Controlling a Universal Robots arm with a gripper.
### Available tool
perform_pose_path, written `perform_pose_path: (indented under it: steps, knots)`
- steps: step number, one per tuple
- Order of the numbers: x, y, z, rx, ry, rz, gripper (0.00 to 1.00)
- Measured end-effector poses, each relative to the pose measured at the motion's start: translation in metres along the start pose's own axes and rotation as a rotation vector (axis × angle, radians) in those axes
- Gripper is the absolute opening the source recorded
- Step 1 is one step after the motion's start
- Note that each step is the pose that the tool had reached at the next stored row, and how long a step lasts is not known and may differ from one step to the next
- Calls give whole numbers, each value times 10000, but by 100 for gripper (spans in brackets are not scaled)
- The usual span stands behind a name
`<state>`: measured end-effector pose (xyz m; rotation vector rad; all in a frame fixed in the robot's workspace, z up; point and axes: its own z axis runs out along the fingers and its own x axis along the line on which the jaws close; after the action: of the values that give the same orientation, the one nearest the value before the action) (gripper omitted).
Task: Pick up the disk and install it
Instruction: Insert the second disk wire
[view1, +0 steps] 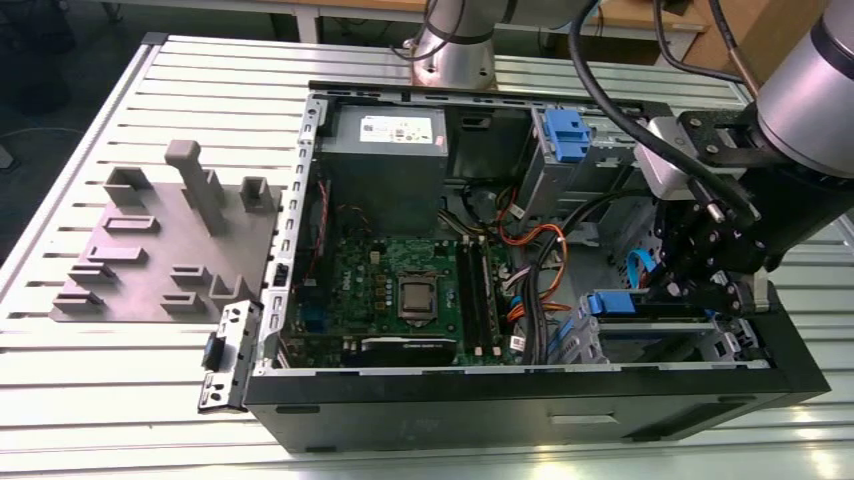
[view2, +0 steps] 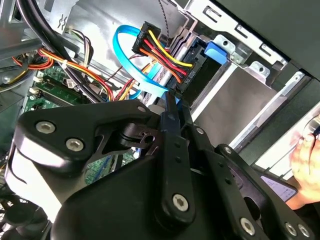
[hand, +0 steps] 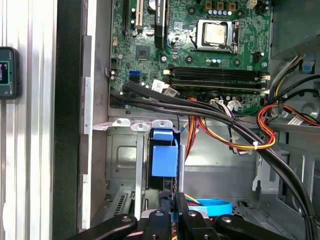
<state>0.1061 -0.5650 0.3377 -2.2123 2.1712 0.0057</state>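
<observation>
One big open computer case (view1: 534, 400) lies on its side on the table, and the arm is reaching into the corner at the exterior view's right, so everything is cramped. The metal drive cage (hand: 125, 155) there already has the disk (hand: 164, 161) standing in its slot, blue rail end facing out, and I can't tell if it's fully seated. The gripper (hand: 170, 196) sits just behind that blue end with its fingers drawn together. I can't see whether they're pinching the rail or just butted up against it. My worry is that if the disk sits a bit crooked, a push jams it against the cage wall or bends the plastic rail. The thick black cable bundle (hand: 235, 122) runs right past the cage, and the linkage could snag it. Same goes for the red-and-yellow power wires (view2: 165, 50) and the blue flat cable (view2: 122, 55) looping close to the fingertips. Someone's hand (view2: 305, 155) is also near the case edge, which isn't great.
</observation>
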Motion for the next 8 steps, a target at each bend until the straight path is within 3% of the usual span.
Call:
perform_pose_path:
  steps: [8]
  knots:
    - [10, 1, 13, 1, -27, 4, 16]
